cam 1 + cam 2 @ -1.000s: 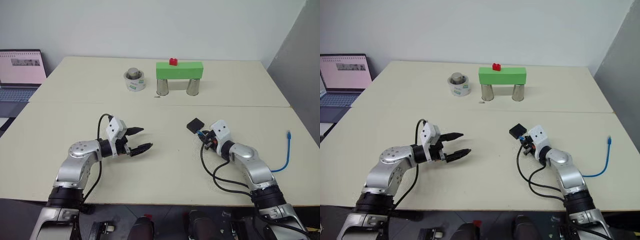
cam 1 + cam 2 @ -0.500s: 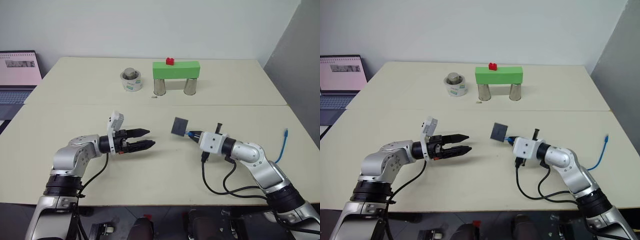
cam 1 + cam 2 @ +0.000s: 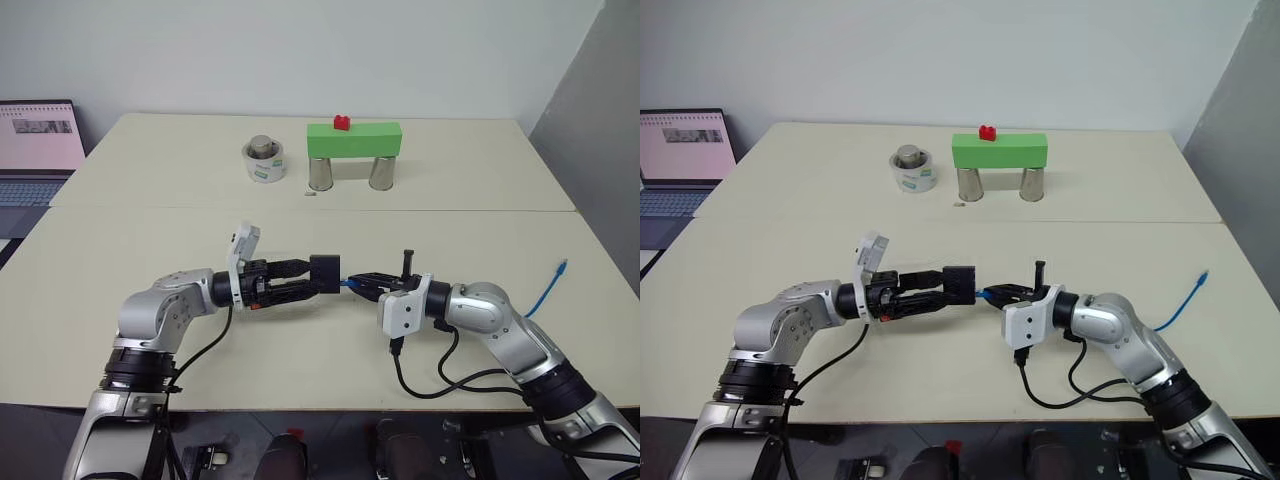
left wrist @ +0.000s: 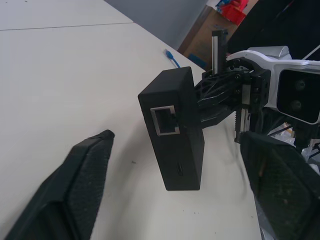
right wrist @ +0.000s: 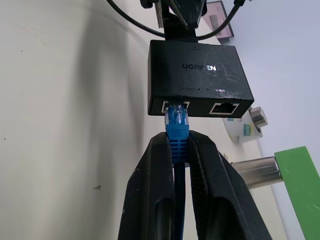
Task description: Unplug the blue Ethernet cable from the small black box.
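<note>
The right gripper [image 5: 179, 150] is clenching the blue cable [image 5: 177, 131] just behind its plug, which is sitting in the black box [image 5: 197, 78]. The left gripper [image 3: 292, 282] is bracketing the box above the table [image 3: 130, 250] with fingers [image 4: 75, 190] apart, evidently to brace it for pulling.

Both arms were extended inward, tips nearly met; left gripper [image 3: 300, 281] was held parted, right gripper [image 5: 179, 150] clamped.
</note>
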Motion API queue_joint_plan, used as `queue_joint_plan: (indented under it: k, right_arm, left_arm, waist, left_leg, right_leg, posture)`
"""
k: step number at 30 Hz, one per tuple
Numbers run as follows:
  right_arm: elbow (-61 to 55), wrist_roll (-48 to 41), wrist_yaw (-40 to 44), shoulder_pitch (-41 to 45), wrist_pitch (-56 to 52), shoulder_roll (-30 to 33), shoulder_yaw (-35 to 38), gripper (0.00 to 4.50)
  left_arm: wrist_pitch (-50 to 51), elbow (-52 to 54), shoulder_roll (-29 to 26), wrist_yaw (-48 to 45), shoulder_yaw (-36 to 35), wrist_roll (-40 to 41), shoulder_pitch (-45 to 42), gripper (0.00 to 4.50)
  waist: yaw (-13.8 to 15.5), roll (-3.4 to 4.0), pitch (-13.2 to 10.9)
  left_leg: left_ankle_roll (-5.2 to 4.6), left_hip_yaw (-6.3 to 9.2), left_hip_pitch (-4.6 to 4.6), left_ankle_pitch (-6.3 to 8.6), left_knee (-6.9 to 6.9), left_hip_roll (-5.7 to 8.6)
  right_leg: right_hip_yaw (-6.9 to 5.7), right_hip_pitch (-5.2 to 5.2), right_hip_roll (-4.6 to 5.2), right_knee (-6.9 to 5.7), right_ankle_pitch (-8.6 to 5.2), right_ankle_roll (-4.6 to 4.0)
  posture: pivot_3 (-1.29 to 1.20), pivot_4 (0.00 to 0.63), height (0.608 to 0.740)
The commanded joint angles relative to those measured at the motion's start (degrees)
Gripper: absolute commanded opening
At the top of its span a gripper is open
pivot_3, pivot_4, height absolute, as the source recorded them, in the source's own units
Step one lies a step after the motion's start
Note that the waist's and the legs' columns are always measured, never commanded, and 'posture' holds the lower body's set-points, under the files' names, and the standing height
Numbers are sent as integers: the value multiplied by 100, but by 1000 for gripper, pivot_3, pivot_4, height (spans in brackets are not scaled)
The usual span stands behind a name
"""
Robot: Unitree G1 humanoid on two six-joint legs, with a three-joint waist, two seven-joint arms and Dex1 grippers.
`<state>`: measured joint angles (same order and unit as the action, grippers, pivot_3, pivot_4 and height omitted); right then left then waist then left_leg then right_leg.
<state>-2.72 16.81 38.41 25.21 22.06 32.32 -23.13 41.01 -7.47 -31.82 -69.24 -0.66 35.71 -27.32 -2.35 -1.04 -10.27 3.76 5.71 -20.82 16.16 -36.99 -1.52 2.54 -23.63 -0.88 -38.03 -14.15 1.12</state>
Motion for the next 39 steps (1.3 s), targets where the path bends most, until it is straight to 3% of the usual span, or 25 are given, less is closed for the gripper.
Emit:
queue_joint_plan:
  k: [1,12,15,16,19,23,27,31,39]
  right_arm:
    - [-87,46,-86,195,266,-71,115,140]
    - [37,401,-316,261,758,-126,77,139]
    - [55,500,-316,262,901,-64,52,136]
    - [50,495,-285,253,918,-19,69,836]
    - [-52,341,-121,188,758,80,172,1489]
    - [-594,-695,591,-164,-238,244,321,2287]
    - [-1563,-2165,1061,-534,-2254,197,611,2306]
    - [-2122,-3454,827,-451,-4426,-189,966,2306]
    - [-2264,-4533,958,-222,-6116,-272,1165,2306]
  left_arm:
    - [11,94,33,-8,-79,111,-38,3110]
    - [-59,41,60,-8,-53,59,-51,828]
    - [-96,44,40,-31,-26,36,-40,798]
    - [-127,26,32,-45,-13,13,-43,798]
    - [-364,-60,-24,-150,87,-177,-95,797]
    - [-699,-220,-1,-325,179,-374,-271,797]
    - [-1077,-362,-56,-729,350,-550,-410,797]
    - [-1294,-215,-148,-1170,552,-624,-470,797]
    - [-1441,-207,-155,-1384,568,-653,-569,797]
  waist:
    - [-2,0,0]
    - [3,0,0]
    - [2,0,0]
    - [3,0,0]
    - [3,0,0]
    - [18,0,0]
    - [50,0,0]
    - [35,0,0]
    - [40,1,0]
  left_leg:
    - [0,1,1,0,0,0]
    - [0,1,1,0,0,0]
    - [0,2,1,0,0,0]
    - [0,2,1,0,0,0]
    - [0,1,1,0,0,0]
    - [0,2,0,0,0,0]
    - [0,2,0,0,-1,0]
    - [0,2,2,0,-2,0]
    - [-2,5,0,0,-1,-1]
  right_leg:
    - [0,0,0,-1,0,0]
    - [-1,0,-1,-3,-1,-2]
    - [-1,0,-1,-3,-1,-2]
    - [-1,0,-1,-3,-1,-2]
    - [-1,0,-1,-3,-1,-1]
    - [-2,0,-1,-3,0,-2]
    - [-2,3,0,-1,2,-6]
    - [-1,3,-1,-6,0,-3]
    - [-5,3,-3,0,-2,-2]
  posture:
    - [0,150,740]
    - [0,150,740]
    - [0,150,740]
    - [0,150,740]
    - [0,150,740]
    - [0,150,740]
    - [0,150,740]
    - [0,150,740]
    - [0,150,740]
